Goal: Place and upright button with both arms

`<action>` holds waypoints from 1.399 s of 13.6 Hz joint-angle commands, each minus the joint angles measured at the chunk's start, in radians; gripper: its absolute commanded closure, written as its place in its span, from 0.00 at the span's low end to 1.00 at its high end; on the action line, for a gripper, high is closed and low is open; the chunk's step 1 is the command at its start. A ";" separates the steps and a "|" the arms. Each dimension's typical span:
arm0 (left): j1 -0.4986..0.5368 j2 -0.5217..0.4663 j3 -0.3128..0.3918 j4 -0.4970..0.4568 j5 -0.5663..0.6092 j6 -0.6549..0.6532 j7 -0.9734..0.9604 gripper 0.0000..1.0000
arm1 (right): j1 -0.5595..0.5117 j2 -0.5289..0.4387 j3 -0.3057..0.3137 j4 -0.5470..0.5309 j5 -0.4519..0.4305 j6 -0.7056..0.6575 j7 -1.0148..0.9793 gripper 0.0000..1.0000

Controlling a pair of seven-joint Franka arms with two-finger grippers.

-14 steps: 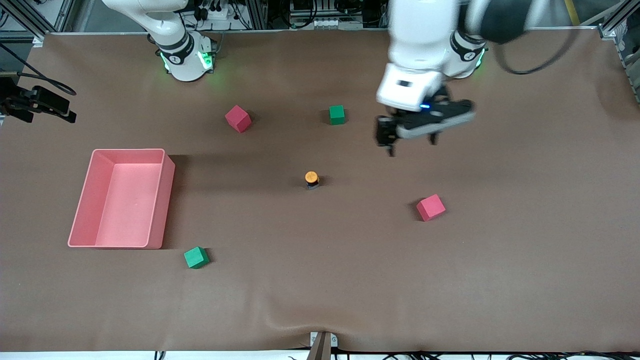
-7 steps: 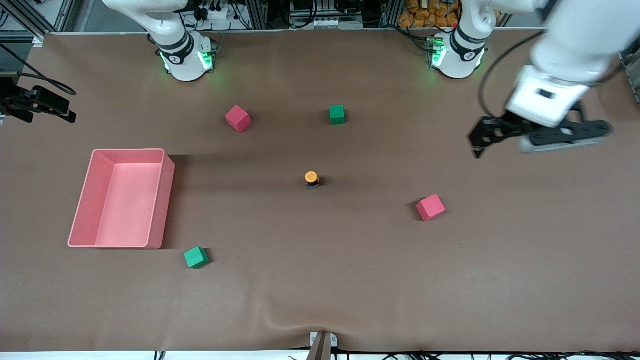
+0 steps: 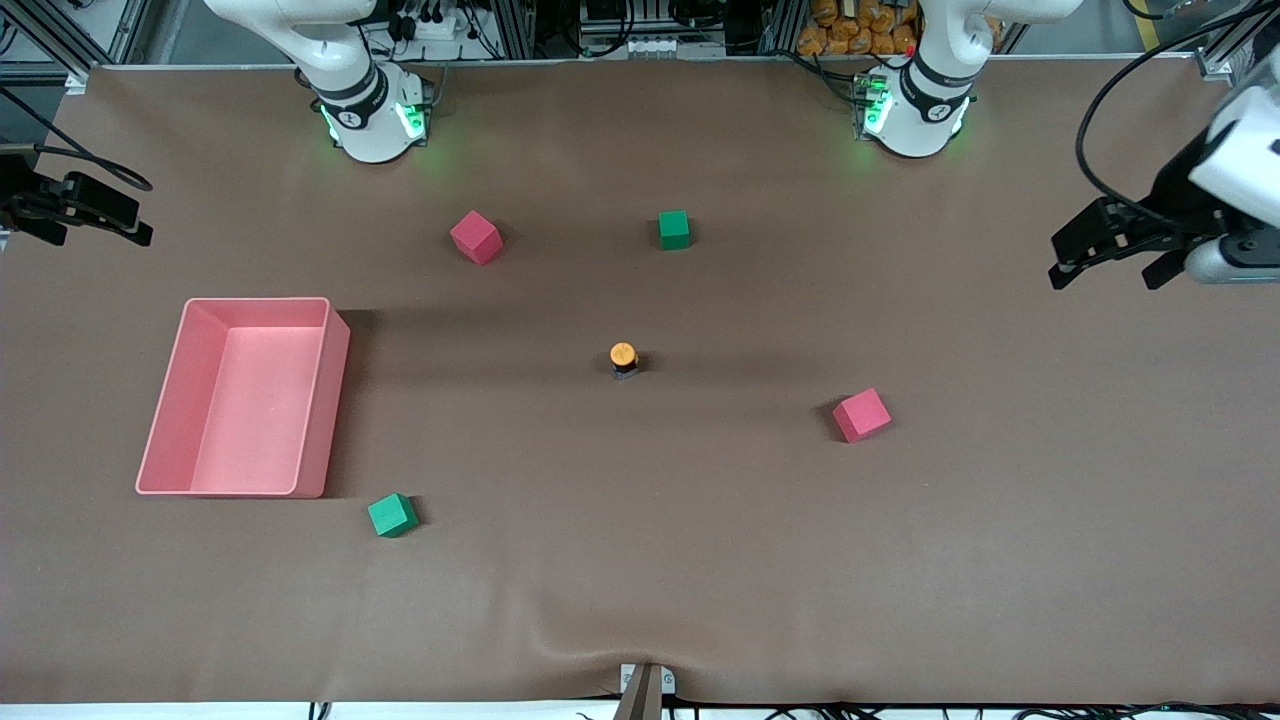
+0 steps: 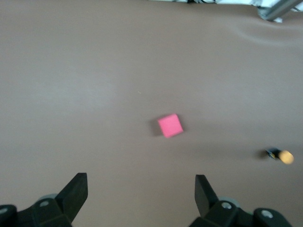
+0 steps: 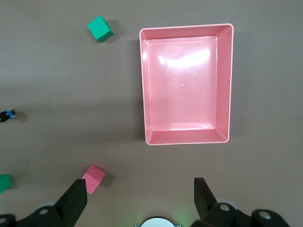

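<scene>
Claws both spread apart, empty. Left claw (image 3: 1110,255) hangs over the tabletop (image 3: 640,580) at the left arm's end; right claw (image 5: 137,198) hangs high near its base, above the pink tray (image 5: 184,85). Button (image 3: 623,358) stands mid-tabletop, orange cap up, apart from the cubes. Looks placed; best move now: keep both claws well clear, no bumps.

The table (image 3: 700,560) is covered by a matt brown cloth-like sheet, rippled at its near edge. Glare is seen on the glossy pink plastic tray (image 5: 225,85) beside it.
</scene>
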 commanded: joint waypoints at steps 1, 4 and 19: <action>0.064 -0.037 -0.013 -0.054 -0.083 -0.047 0.052 0.00 | 0.002 -0.003 -0.001 0.009 0.012 -0.004 0.000 0.00; 0.076 -0.112 -0.013 -0.168 -0.083 -0.047 0.028 0.00 | 0.004 -0.003 0.002 0.009 0.012 -0.004 -0.002 0.00; 0.269 -0.071 -0.162 -0.096 0.104 -0.025 0.255 0.00 | -0.016 -0.005 -0.004 0.008 0.017 -0.013 0.012 0.00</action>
